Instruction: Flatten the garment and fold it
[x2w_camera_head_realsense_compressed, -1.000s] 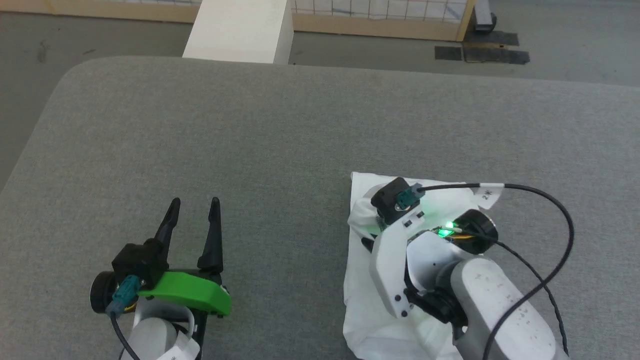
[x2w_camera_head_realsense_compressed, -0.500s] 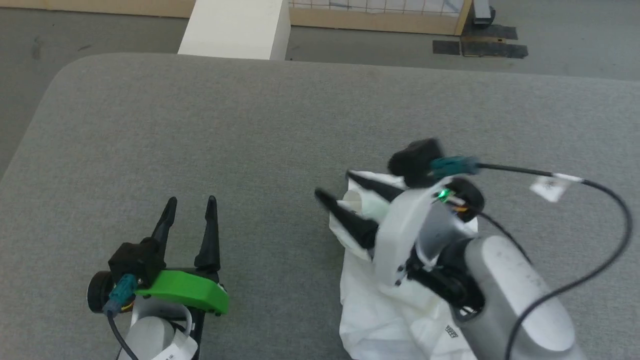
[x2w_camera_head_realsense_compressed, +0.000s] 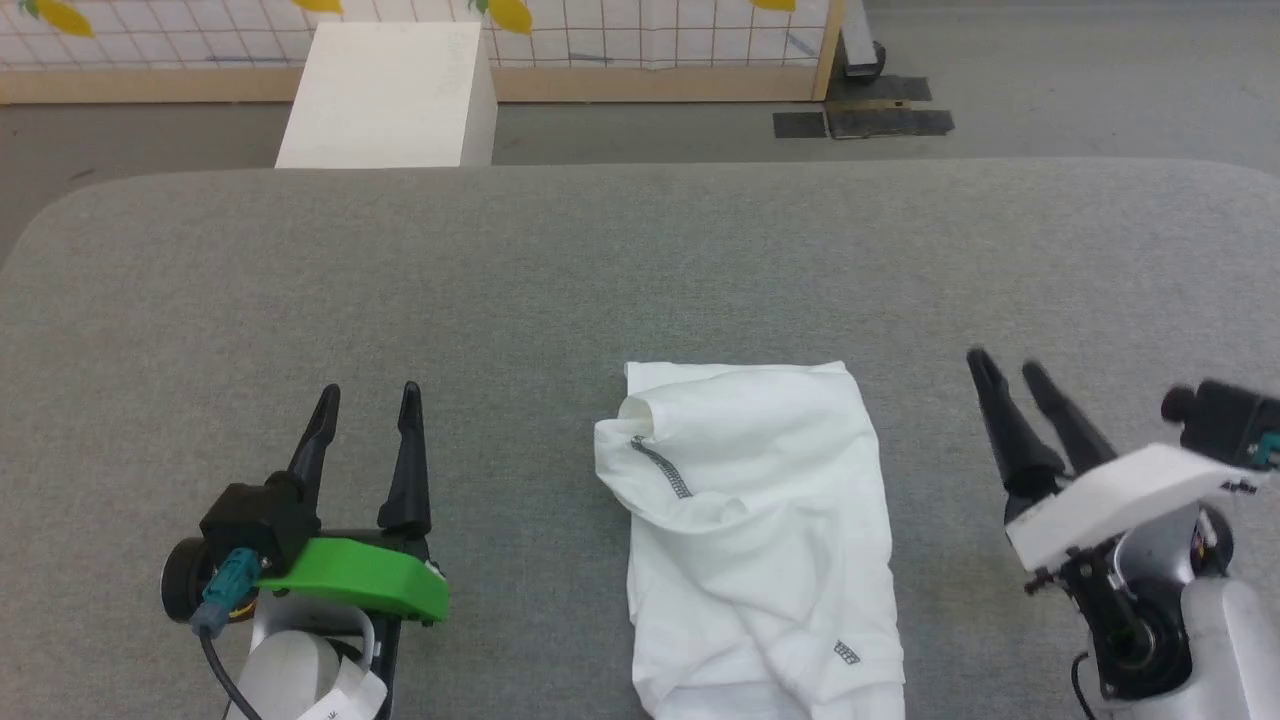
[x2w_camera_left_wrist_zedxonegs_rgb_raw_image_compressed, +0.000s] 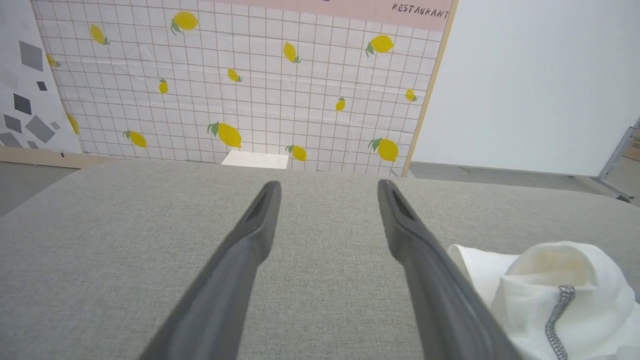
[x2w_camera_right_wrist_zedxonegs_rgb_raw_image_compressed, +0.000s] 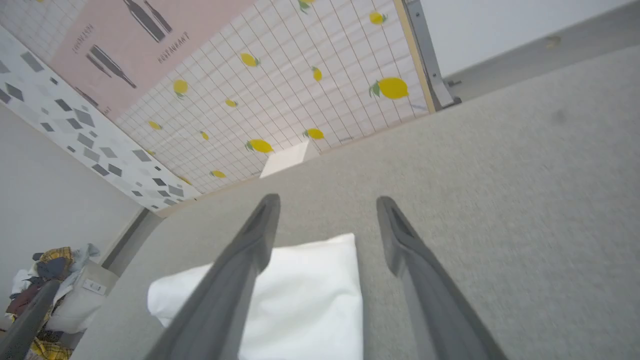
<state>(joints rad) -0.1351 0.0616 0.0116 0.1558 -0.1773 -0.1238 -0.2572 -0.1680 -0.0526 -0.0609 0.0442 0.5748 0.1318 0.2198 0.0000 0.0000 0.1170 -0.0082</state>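
The garment (x2w_camera_head_realsense_compressed: 760, 530) lies folded into a white rectangle on the grey table (x2w_camera_head_realsense_compressed: 600, 260), near the front centre, a dark zigzag seam showing by its collar. Its collar end (x2w_camera_left_wrist_zedxonegs_rgb_raw_image_compressed: 550, 295) sits at the lower right of the left wrist view. My left gripper (x2w_camera_head_realsense_compressed: 366, 398) rests open at the lower left, well to the left of the cloth, nothing between its fingers. My right gripper (x2w_camera_head_realsense_compressed: 1003, 365) stands open to the right of the cloth, clear of it. In the right wrist view the garment (x2w_camera_right_wrist_zedxonegs_rgb_raw_image_compressed: 300, 300) lies below and left of the open fingers (x2w_camera_right_wrist_zedxonegs_rgb_raw_image_compressed: 400, 240).
A rigid white box (x2w_camera_head_realsense_compressed: 390, 95) stands on the floor beyond the table's far edge. A lemon-patterned grid panel (x2w_camera_left_wrist_zedxonegs_rgb_raw_image_compressed: 240, 80) with a wooden frame rises behind it. A heap of clothes (x2w_camera_right_wrist_zedxonegs_rgb_raw_image_compressed: 45, 280) sits at the left of the right wrist view.
My right gripper has let go of the garment and swung off to its right. The camera has shifted, bringing the garment to the picture's centre. The left gripper has stayed put.
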